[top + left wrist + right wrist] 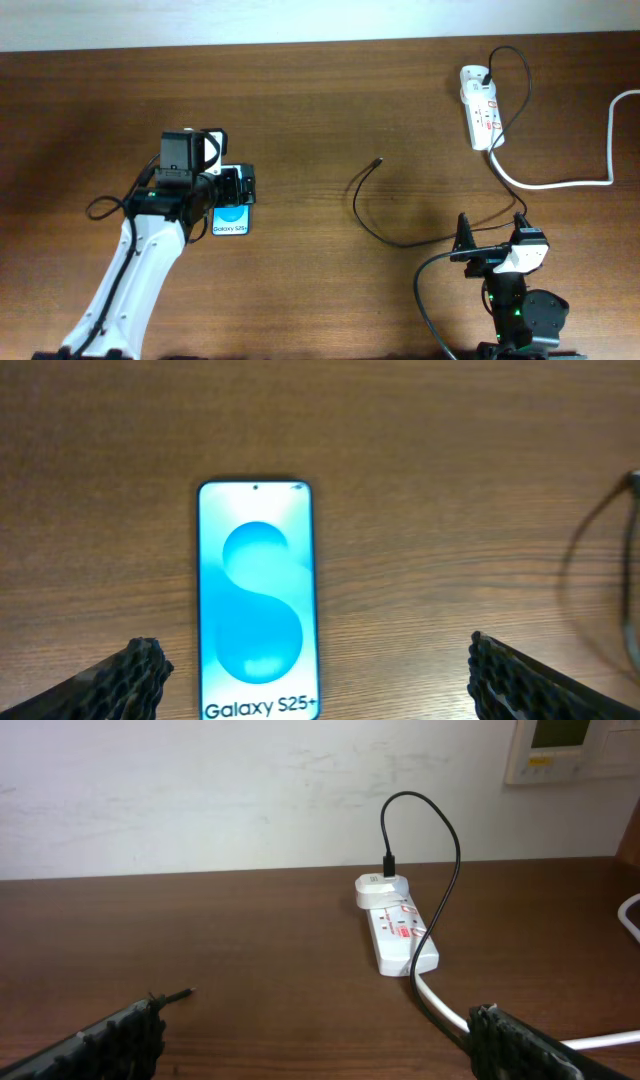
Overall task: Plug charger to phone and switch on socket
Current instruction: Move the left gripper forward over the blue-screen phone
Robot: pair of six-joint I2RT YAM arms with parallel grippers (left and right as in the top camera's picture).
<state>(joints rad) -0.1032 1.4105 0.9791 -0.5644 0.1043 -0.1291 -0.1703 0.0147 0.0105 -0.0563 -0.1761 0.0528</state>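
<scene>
Risk: the tip of the charger (376, 162) lies loose on the counter (300, 100), well apart from the phone (256, 600); a pinch on so thin a cable could slip.
Left end effector (320, 682): fingers wide apart above the phone, holding nothing.
Right end effector (320, 1038): wide apart, empty, facing the socket (400, 932).

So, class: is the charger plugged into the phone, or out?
Out. The charger's connector tip lies loose on the table, far from the phone.

Overhead, the left arm (150, 250) hides the phone's (230, 222) upper part; right of the phone, the charger (572, 550) lies in plain view.
</scene>
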